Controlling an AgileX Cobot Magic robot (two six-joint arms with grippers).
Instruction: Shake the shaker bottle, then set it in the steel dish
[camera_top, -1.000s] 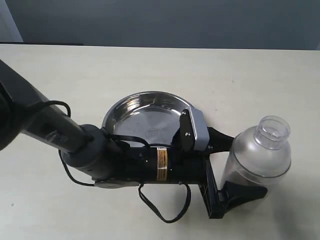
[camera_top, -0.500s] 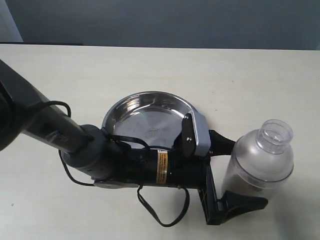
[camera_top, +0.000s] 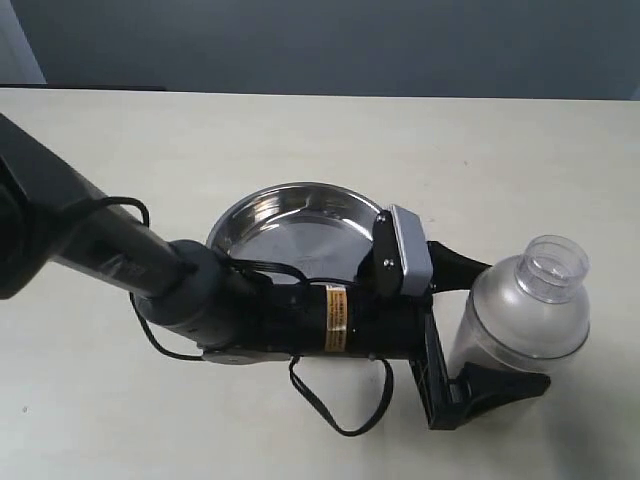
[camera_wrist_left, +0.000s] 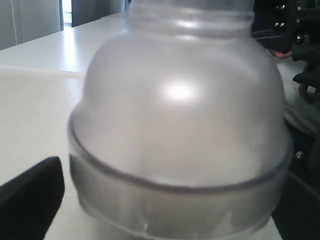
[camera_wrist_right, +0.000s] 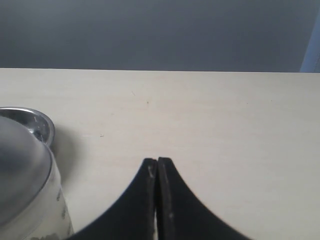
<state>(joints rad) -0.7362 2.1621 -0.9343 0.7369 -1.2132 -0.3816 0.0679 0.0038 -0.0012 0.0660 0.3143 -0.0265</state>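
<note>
The round, shallow, shiny stainless-steel dish (camera_top: 290, 192) sat on the pale cream table (camera_top: 180, 130), its flat bottom and rolled far rim catching the light. The clear frosted plastic shaker bottle (camera_top: 520, 320) stood upright on the table. In the exterior view it was to the right of the dish and slightly nearer the viewer, close to the dish but neither touching it nor inside it. Its small clear cylindrical cap (camera_top: 553, 268) sat on top of the domed shoulder (the frosted wall was too cloudy to show what lay within).

The black left arm (camera_top: 100, 245) reached in from the left of the dish and lay across the dish's near side, hiding the near rim. A grey camera block (camera_top: 408, 250) on its wrist hung over the dish's right edge. A small yellow label (camera_top: 335, 318) showed on the arm just in front of the dish.

The left fingers (camera_top: 500, 385) were spread wide apart, one on each side of the bottle's lower body. In the left wrist view the bottle filled most of the frame. The one finger visible there stood just beside the bottle's wall, with a sliver of table between them. Whether the other finger touched the bottle could not be told.

The right fingers (camera_wrist_right: 157, 200) were pressed together with nothing between them, well above the table. The bottle's frosted shoulder loomed at the edge of the right wrist view. That arm lay outside the exterior view, so its place relative to the dish could not be told.
</note>
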